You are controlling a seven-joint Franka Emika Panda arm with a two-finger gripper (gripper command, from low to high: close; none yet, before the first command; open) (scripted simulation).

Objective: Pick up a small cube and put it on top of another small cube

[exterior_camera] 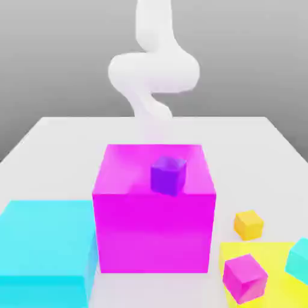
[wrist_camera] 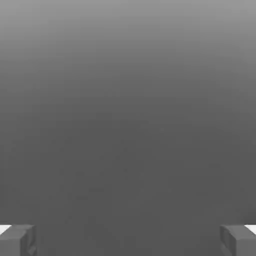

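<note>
Grey backdrop behind us, fading darker toward its lower edge, and in front of it a pale counter point(exterior_camera: 252, 156) running wide across the exterior view. We've got the white arm point(exterior_camera: 154, 69) coming down from the top, bending in a fat curve, its lower end passing behind the big magenta block point(exterior_camera: 153, 231). Over to the hand view, and the tool point(wrist_camera: 128, 241) has its two fingers wide apart, one at either edge, nothing but grey between them!

Now to our small orange-yellow cube point(exterior_camera: 248, 225): it sits on the counter, near the big magenta block on the exterior view's right, just behind the yellow slab point(exterior_camera: 283, 255), and the tool isn't on it. On that slab we see the small magenta cube point(exterior_camera: 245, 279), turned at an angle, and a small cyan cube point(exterior_camera: 299, 260) cut off by the exterior view's right edge.

Up on top of the big magenta block, what a perch, we spot the small purple cube point(exterior_camera: 168, 175), right by the front edge and a touch toward the exterior view's right. And on the exterior view's left we have the big cyan block point(exterior_camera: 48, 240), lower than its magenta neighbour and right beside it, running out of frame.
</note>
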